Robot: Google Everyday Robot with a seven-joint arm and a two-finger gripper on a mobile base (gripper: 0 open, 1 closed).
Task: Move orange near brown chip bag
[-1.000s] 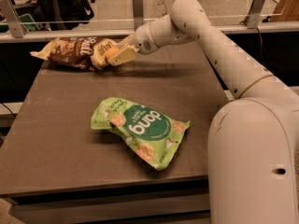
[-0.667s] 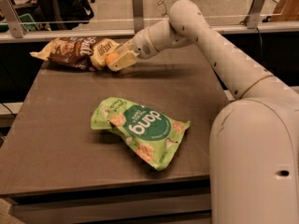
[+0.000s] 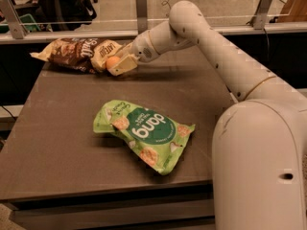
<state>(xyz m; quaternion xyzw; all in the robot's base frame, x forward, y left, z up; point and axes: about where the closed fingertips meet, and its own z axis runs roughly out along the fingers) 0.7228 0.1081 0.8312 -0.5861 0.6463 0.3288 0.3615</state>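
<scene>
My claw (image 3: 119, 65) is opening around the orange (image 3: 113, 62), held low at the far left of the table (image 3: 57, 143) just beside the brown bag (image 3: 72, 53), so releasing should leave it near, well apart from the green bag (image 3: 144, 133).
</scene>
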